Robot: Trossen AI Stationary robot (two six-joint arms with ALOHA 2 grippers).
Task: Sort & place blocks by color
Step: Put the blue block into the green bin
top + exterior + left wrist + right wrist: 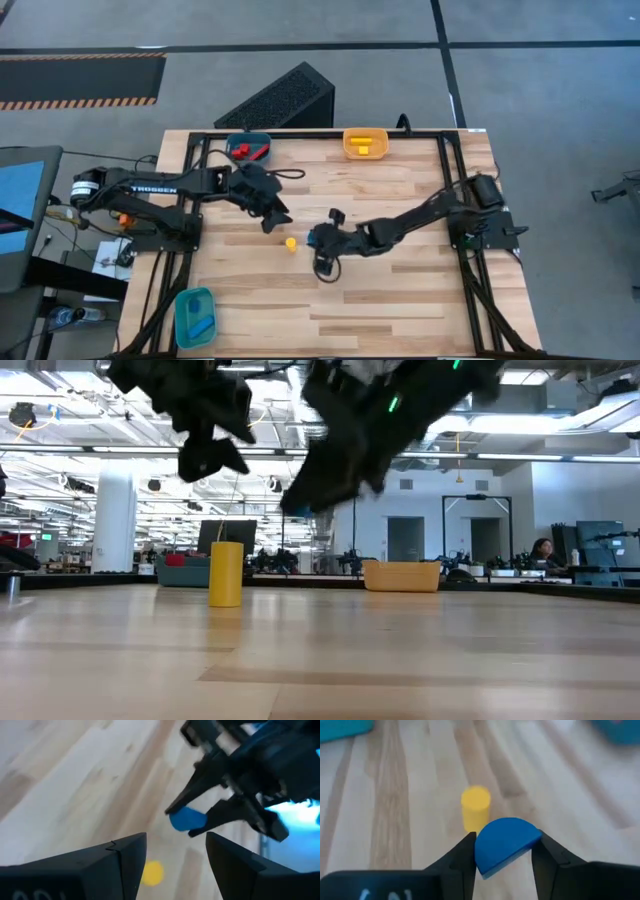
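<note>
Near the middle of the pale wooden plank table (400,300), the right gripper (502,851) has its jaws clamped on a blue half-round block (504,843), one dark finger at each end, with the block lifted clear of the planks. Just beside it, toward the left arm, a small yellow cylinder block (291,243) stands upright and alone on the wood, touching nothing. The left gripper (277,218) hovers above the table just beyond the cylinder, its jaws apart and empty. The two grippers are close together with the cylinder between them, so room is tight there. Along the far edge sit a teal rectangular bin (249,147) holding red blocks (243,150) and an orange-yellow rectangular bin (365,143) holding yellow blocks (362,147), the two well apart from each other. A second teal bin (195,317) with a blue bar block (202,326) inside rests at the near left corner, close to the table's edge. The near half of the table toward the right side lies bare, as does the stretch of wood between the two far bins and the grippers. A black frame (443,170) borders the work area on the sides.
</note>
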